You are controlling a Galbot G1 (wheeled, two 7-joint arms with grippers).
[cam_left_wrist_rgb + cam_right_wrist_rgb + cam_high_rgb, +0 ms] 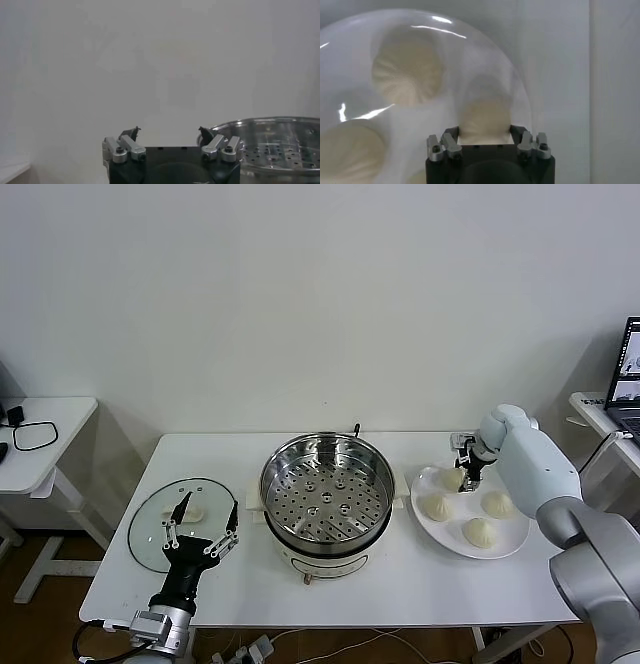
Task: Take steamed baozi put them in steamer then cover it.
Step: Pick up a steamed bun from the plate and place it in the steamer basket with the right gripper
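Observation:
Several cream-white baozi lie on a white plate (512,541) at the right of the table. My right gripper (467,476) reaches down at the plate's far left side and is shut on one baozi (484,116), its fingers (451,136) pressed against both flanks. Three other baozi (407,67) (347,150) lie nearer on the plate (485,55). The steel steamer (325,494) stands mid-table, uncovered, its perforated tray bare. The glass cover (150,519) lies flat at the left. My left gripper (205,529) hovers open over the cover's near right edge, holding nothing.
The steamer's rim (270,145) shows beside my left gripper (167,135) in the left wrist view. A white side table (45,439) with a cable stands at the far left. A laptop (628,379) sits on a desk at the far right.

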